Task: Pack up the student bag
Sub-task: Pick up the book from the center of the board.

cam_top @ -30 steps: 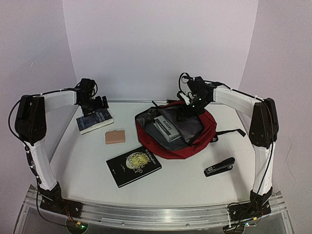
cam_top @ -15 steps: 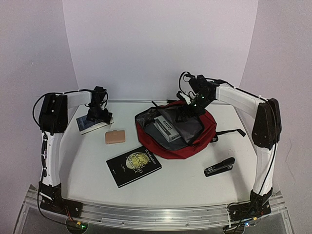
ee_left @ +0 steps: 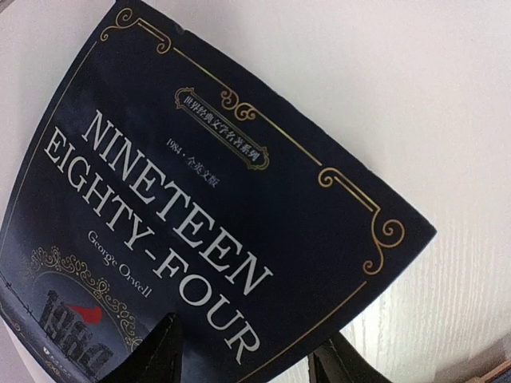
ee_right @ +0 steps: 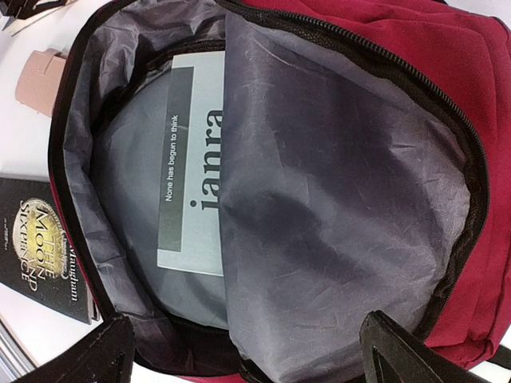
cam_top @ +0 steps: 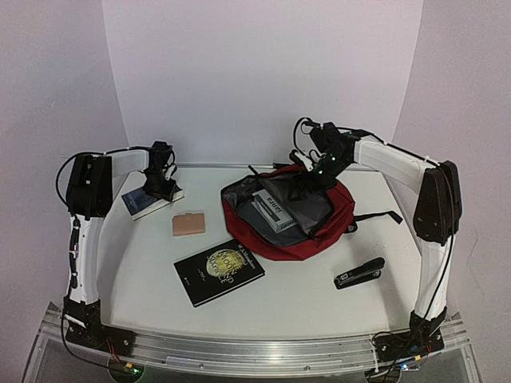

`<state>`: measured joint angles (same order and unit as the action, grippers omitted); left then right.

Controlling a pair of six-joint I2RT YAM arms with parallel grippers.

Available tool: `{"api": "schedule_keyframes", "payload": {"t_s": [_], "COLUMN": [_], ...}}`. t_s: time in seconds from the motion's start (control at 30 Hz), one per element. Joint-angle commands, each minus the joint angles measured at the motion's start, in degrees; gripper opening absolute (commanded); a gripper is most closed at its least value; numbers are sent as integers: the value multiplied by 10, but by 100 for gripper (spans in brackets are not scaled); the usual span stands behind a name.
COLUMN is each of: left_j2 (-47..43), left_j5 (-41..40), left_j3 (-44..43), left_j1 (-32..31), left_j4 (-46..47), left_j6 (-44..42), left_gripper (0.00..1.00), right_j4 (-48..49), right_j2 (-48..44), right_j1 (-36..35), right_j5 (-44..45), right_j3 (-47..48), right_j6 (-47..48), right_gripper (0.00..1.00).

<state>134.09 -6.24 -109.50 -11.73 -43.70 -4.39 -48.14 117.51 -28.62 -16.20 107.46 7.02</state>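
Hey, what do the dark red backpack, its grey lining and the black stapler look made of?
Dark red backpack: matte woven fabric, likely polyester or nylon; it slumps softly. Grey lining: thin synthetic cloth, slight sheen, crinkled all over. Black stapler: hard, smooth shell, plastic or painted metal; too small to tell.

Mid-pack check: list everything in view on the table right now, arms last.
student bag: 1, dark red, far centre-right, open
packed book: 1, grey-white, inside the bag
navy book: 1, navy, far left
black book: 1, black, near centre
flat item: 1, tan, left of the bag
stapler: 1, black, near right
table: 1, white
left pincer: 1, black, at navy book's edge, grip unclear
right pincer: 1, black, open above bag mouth
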Motion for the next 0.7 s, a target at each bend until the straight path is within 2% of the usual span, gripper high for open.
{"api": "schedule_keyframes", "payload": {"t_s": [0.0,0.07,0.17,0.2,0.67], "left_j2": [-11,-19,-29,-35,-162], "left_j5": [43,52,61,61,50], "left_j3": [28,39,49,53,90], "left_j1": [16,18,19,18,18], "left_j4": [-6,0,6,9,33], "left_j6": [15,22,33,37,86], "left_gripper": [38,27,4,0,0], "right_j4": [-11,-13,-16,-16,-20], "right_j2": [-25,-25,-25,-25,-22], "right_j1": [2,2,2,2,2], "right_j5": [-11,-14,-17,-18,-64], "right_j3": [23,27,30,31,57], "right_j6": [-4,-5,-7,-8,-23], "right_gripper": [98,98,98,98,98]}}
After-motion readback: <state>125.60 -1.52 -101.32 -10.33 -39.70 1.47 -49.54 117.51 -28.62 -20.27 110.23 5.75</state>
